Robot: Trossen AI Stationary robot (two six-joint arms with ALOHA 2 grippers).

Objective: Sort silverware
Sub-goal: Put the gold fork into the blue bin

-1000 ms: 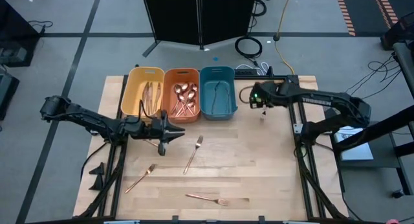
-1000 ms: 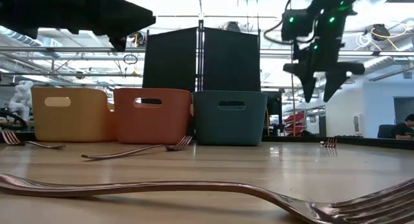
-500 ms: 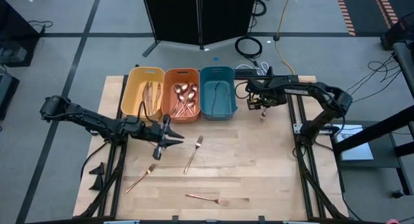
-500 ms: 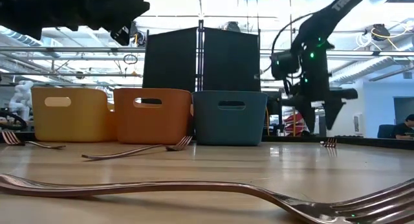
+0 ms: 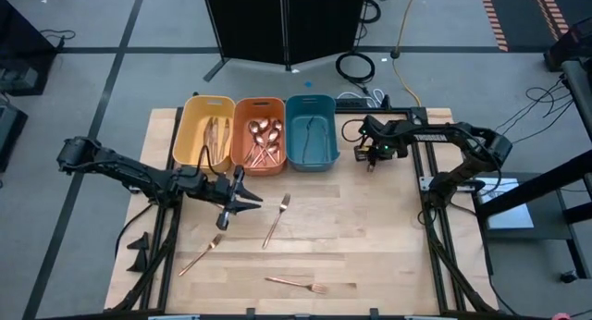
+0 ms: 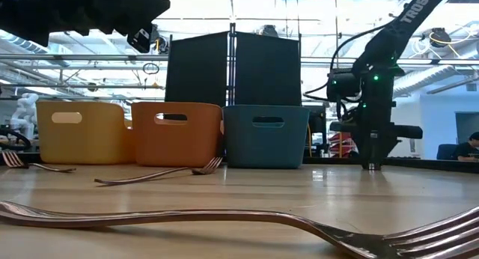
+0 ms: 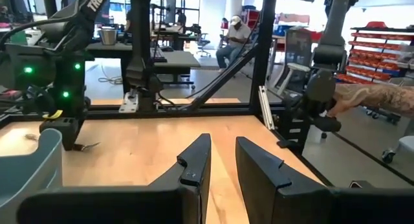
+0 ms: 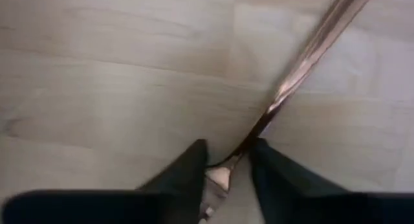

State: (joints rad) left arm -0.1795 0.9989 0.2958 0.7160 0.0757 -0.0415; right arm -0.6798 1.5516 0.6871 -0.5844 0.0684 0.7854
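Seen from above, a pale wooden counter is filling the middle of the frame, with three plastic bins lined up along its upper edge. The yellow bin on the left is holding copper knives, the orange bin in the middle is holding copper spoons, and the teal bin sits on the right.

Four copper forks are lying loose on the counter below the bins: one fork near the centre, a second fork toward the lower left, a third fork partly hidden under the left gripper, and a fourth fork near the bottom centre. In the low view that nearest fork is stretching across the bottom of the frame.

The right gripper is reaching down to the counter just right of the teal bin. Its wrist view shows its two dark fingers closing around the neck of a fifth fork, which is lying flat on the wood with its handle running to the upper right of that frame.

The left gripper is hovering above the counter below the yellow and orange bins. In its wrist view its fingers are standing slightly apart and holding nothing.
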